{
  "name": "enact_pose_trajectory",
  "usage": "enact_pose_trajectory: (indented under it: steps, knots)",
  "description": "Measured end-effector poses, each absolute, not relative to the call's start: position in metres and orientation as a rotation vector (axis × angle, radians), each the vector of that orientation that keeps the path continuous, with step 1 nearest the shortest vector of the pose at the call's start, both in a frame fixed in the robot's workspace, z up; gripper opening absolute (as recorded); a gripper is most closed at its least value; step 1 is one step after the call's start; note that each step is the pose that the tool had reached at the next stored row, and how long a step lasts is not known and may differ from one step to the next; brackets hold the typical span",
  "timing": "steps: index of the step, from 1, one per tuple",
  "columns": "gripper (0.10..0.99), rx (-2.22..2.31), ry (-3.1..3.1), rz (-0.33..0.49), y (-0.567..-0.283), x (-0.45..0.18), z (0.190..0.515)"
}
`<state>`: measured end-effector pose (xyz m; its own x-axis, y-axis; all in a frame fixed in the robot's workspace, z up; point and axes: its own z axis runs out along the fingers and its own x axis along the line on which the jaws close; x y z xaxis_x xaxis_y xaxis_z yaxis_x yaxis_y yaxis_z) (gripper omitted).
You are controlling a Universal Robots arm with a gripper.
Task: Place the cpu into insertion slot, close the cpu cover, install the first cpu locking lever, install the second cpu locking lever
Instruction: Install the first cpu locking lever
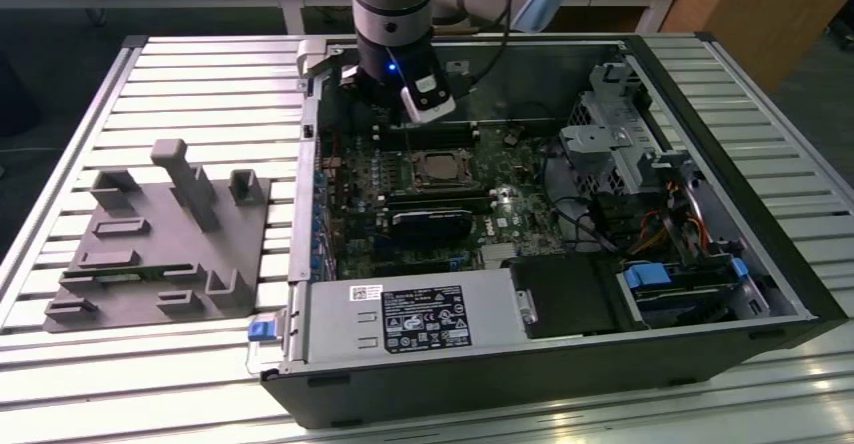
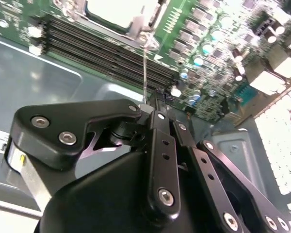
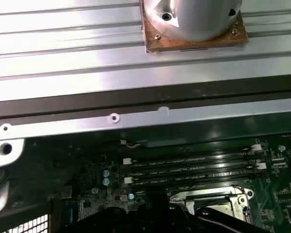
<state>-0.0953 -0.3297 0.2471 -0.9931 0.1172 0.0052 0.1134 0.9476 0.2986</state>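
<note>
In the exterior view the insertion slot (image 1: pixel 415 157) sits mid-board inside the open computer case. The cpu (image 1: pixel 438 170) lies in it, pale face up. The silvery cpu cover (image 3: pixel 211 198) lies flat around the chip (image 2: pixel 114 10). A thin wire locking lever (image 2: pixel 145 63) runs from the cover's corner (image 2: pixel 137 26) up to my fingertips. My gripper (image 2: pixel 157 104) is shut, its tip touching the lever's free end; whether it clamps the wire I cannot tell. In the exterior view the gripper (image 1: pixel 407 116) hangs just behind the slot, over the memory slots.
Memory slots (image 3: pixel 194 167) lie between the slot and the case's back wall (image 3: pixel 136 116). A black card with heatsink (image 1: pixel 430 219) sits in front of the slot. The drive cage (image 1: pixel 621 144) and cables fill the right. A grey fixture plate (image 1: pixel 160 234) lies on the slatted table.
</note>
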Motion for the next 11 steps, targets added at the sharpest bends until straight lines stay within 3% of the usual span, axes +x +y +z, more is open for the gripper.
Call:
enact_pose_trajectory:
  steps: [11]
  knots:
    - [0.106, 0.183, 3.088, 0.472, -0.33, -0.065, 0.247]
